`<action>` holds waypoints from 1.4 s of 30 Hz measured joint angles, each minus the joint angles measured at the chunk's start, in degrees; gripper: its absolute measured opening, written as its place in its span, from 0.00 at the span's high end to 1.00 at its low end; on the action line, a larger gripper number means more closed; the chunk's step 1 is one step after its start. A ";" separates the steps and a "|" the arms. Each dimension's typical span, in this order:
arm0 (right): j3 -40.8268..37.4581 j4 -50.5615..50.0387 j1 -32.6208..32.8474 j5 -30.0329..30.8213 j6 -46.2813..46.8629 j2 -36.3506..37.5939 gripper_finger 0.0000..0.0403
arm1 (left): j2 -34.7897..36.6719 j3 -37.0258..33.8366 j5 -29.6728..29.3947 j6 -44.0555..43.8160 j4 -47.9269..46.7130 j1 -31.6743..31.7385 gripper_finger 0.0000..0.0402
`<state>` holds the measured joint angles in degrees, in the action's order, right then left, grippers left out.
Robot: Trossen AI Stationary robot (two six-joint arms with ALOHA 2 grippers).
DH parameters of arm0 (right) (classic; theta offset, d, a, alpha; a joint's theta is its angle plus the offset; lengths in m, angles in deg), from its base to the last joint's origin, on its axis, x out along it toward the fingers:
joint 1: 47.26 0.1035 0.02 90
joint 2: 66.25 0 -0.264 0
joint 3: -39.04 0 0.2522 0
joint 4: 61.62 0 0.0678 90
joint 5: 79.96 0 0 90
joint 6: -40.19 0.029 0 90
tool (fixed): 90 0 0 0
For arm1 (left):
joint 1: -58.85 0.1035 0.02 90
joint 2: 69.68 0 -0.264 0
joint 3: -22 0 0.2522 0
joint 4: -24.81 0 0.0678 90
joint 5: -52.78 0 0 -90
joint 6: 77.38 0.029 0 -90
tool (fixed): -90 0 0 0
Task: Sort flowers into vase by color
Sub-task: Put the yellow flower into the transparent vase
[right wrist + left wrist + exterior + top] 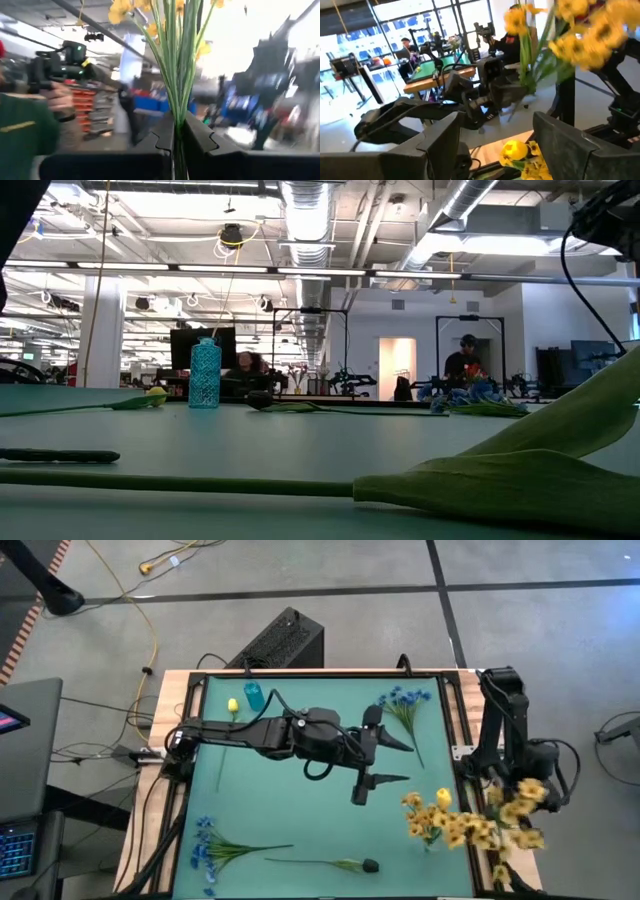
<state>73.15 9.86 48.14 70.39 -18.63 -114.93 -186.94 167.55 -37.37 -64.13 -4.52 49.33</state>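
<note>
My right gripper (174,145) was clamped nearly closed on the green stems of a yellow blossom sprig (505,815), held raised by the table's right edge. My left gripper (390,760) sat over mid-table, jaws spread wide, holding nothing. Another yellow cluster (432,817) stood upright on the mat at right; a blue sprig (405,702) lay at the far right, another blue sprig (210,845) at the near left, a dark bud (369,865) near front, and a yellow bud (233,707) beside the blue vase (254,694). I read no writing anywhere.
</note>
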 joint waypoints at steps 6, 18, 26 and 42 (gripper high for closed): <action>0.34 4.36 -7.84 -6.03 -16.33 1.85 0.88 | -5.07 0.09 1.86 1.72 8.83 1.38 0.40; -7.56 2.15 -23.85 -11.04 -7.82 11.50 0.89 | -8.40 0.05 8.79 -3.91 16.24 4.99 0.40; -11.38 1.51 -30.61 -12.50 -2.15 12.70 0.89 | -9.74 0.00 2.58 -6.50 18.41 5.41 0.40; -11.38 -8.70 -35.55 -7.81 5.90 12.76 0.86 | -11.97 0.00 8.16 -13.11 20.45 6.57 0.49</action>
<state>61.77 1.16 12.59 62.58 -12.73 -102.17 -198.91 167.55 -29.21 -77.24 15.93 55.91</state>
